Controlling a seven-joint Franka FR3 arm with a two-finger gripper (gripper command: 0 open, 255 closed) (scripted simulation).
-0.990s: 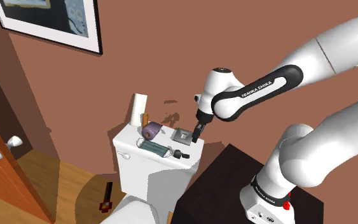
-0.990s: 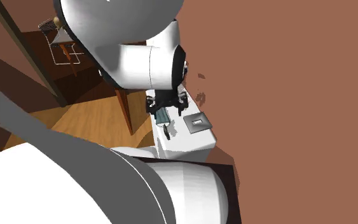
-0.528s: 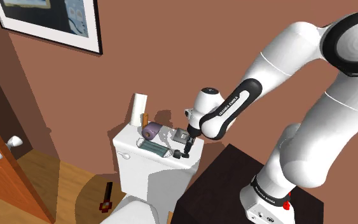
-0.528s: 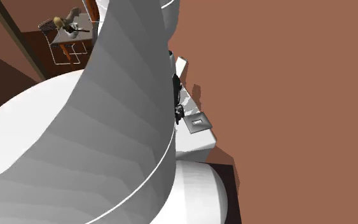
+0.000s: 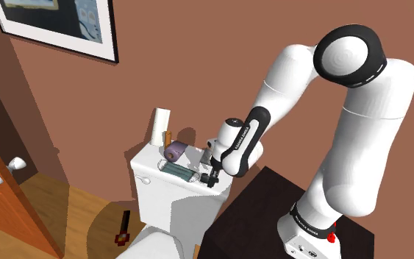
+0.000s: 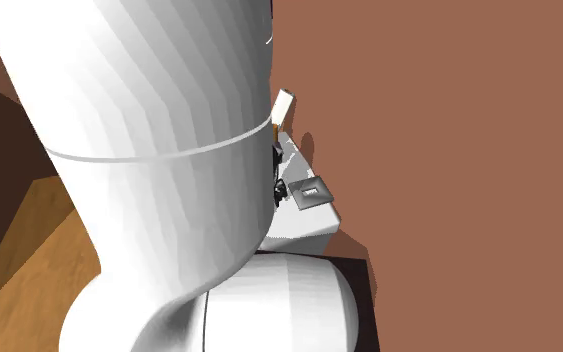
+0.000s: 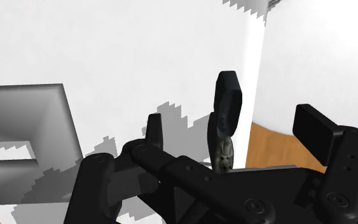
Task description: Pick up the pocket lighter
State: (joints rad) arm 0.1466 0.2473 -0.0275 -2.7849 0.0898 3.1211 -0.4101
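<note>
The pincer [image 7: 233,124] hangs low over the tank lid [image 7: 139,63], released, with its fingers [image 7: 154,127] standing apart on either side of the lighter [image 7: 226,105]. The dark lighter lies on the white lid between them, touched by neither (so not held). It is close to the lid's edge, past which wooden floor shows. The straddle looks deliberate: the jaws face the lighter's narrow sides, so closing should catch it. A grey tray [image 7: 25,143] sits beside the pincer, clear of the finger on that side. In the shoulder view the pincer [image 5: 212,176] points down, with a mask [image 5: 176,171] just beside it. Next, I judge, comes closing and then a straight lift, since a nudge could push the lighter off the edge.
</note>
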